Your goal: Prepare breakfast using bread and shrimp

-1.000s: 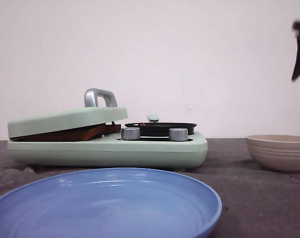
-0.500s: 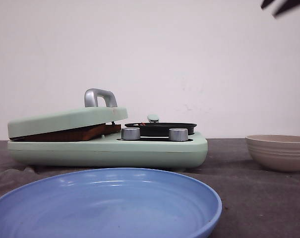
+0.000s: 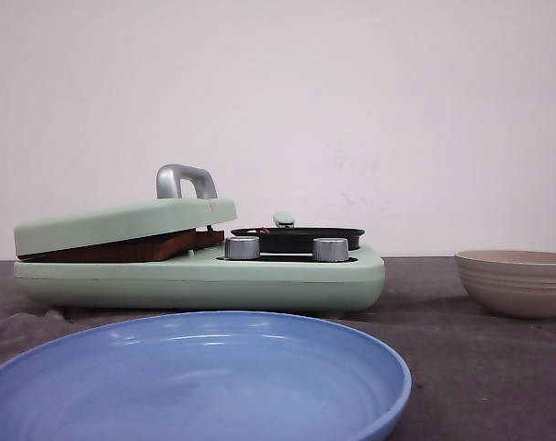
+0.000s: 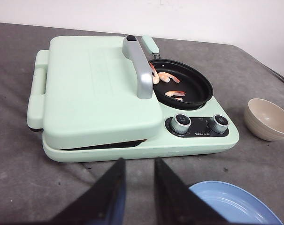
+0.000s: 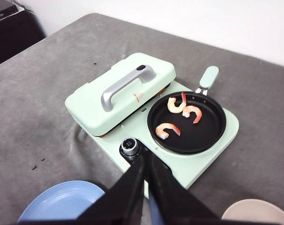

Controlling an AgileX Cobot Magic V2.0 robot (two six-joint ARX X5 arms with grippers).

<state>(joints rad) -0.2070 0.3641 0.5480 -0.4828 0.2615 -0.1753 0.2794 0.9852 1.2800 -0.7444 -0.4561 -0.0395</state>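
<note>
Shrimp (image 5: 181, 112) in black pan (image 5: 212, 133) — untouched

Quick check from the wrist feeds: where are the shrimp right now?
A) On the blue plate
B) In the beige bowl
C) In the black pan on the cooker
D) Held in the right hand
C: the right wrist view shows three curled orange-and-white shrimp lying in the black pan on the green cooker, while the blue plate holds nothing that shows and the right hand is shut and empty.
</note>
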